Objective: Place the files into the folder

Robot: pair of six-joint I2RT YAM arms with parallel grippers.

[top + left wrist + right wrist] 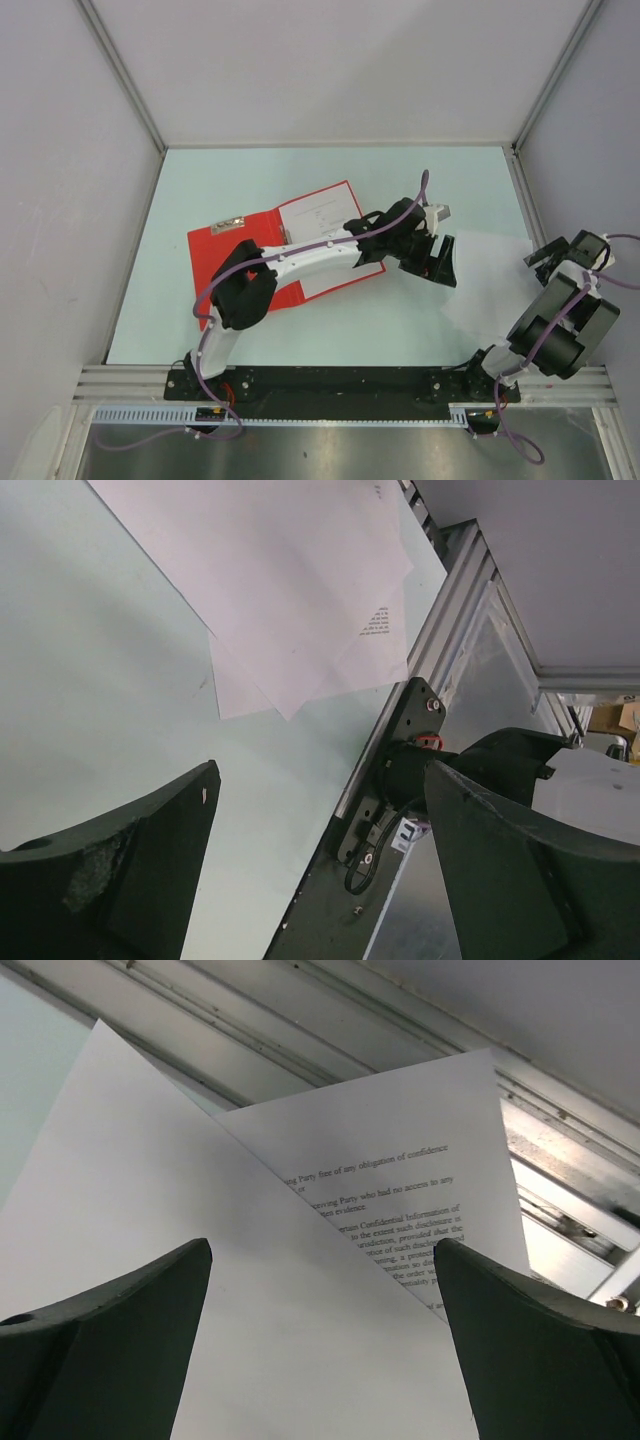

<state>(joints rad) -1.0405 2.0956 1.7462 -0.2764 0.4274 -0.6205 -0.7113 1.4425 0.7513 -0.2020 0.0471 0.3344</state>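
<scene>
The red folder (214,254) lies at the table's middle left, with a white printed sheet (318,222) on its right half. My left arm reaches across it. My left gripper (445,243) (320,770) hovers open and empty just right of the folder, short of the files. The files (492,282) (290,590) are loose white sheets fanned out on the right of the table. My right gripper (553,258) (322,1245) stands open over their right edge, with a plain sheet (250,1300) and a printed one (400,1190) below its fingers.
A metal clip (228,227) sits on the folder's far edge. An aluminium rail (340,382) runs along the near table edge, and the right arm's base (400,770) stands there. Grey walls close in the far side and both flanks.
</scene>
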